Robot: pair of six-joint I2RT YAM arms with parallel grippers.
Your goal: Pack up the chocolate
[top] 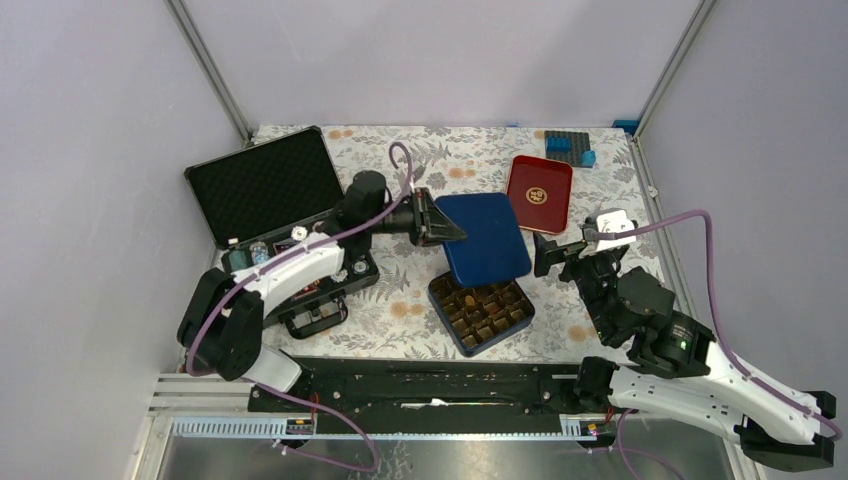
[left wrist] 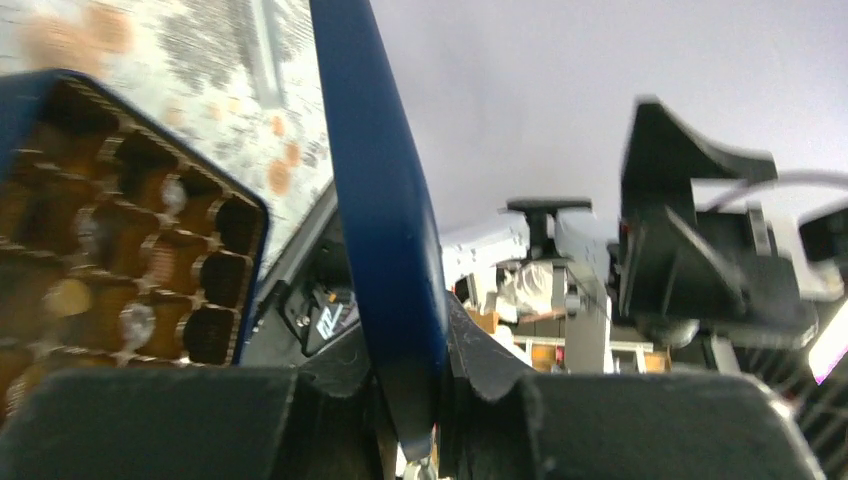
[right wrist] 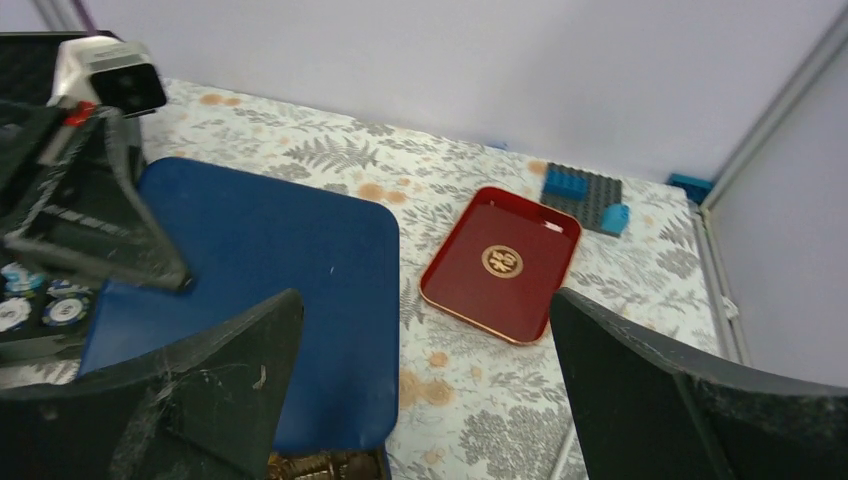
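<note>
**Top view.** Your left gripper (top: 437, 226) has its jaws clenched on the left edge of the blue lid (top: 486, 236). It holds the lid raised over the far side of the blue box (top: 450, 325), presumably so that you can lower it as a cover. The chocolate (top: 469, 298) lies in compartments of the brown grid insert (top: 495, 312) inside that box, near the middle of the table (top: 400, 310). Your right gripper (top: 556, 256) hovers just right of the lid, jaws released and spread wide, grasping nothing. It appears placed to steady the lid's free edge.

**Left wrist view.** Only here do you see the lid edge-on, pinched between the fingers (left wrist: 480, 370), with the insert's cells to its left.

**Right wrist view.** Here the lid's flat top and the red tray (right wrist: 500, 262) beyond it show plainly. The box is almost hidden beneath the lid.
</note>
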